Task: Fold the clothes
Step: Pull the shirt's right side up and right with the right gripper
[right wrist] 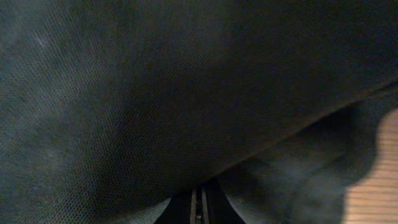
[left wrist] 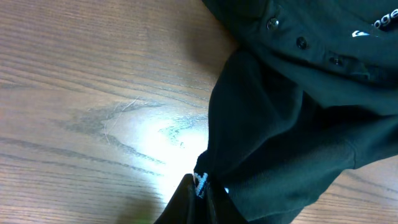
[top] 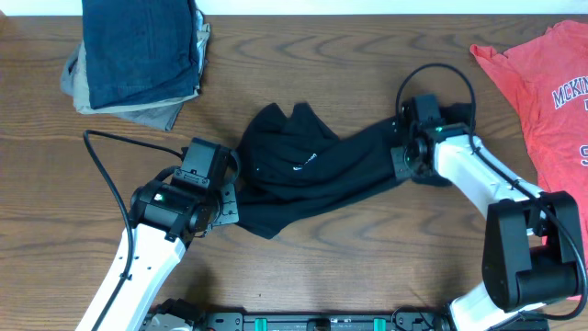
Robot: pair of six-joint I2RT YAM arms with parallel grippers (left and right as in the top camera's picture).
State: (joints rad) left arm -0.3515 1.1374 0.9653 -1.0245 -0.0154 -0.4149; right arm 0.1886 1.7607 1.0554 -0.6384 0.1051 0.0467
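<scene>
A black shirt (top: 312, 170) with a small white logo lies bunched and stretched across the middle of the table. My left gripper (top: 230, 188) sits at its left edge. In the left wrist view that gripper (left wrist: 202, 185) is shut, pinching a fold of the black shirt (left wrist: 292, 124) beside a white tag, well above the wood. My right gripper (top: 402, 158) is at the shirt's right end. Black shirt fabric (right wrist: 155, 93) fills the right wrist view, and the right gripper (right wrist: 199, 202) is shut on it. A coral-red T-shirt (top: 547, 97) with navy lettering lies flat at the far right.
A stack of folded garments (top: 138, 55), dark blue on top of grey, sits at the back left. Bare wooden table (top: 367, 267) shows in front of the black shirt. A black cable (top: 101, 165) loops left of the left arm.
</scene>
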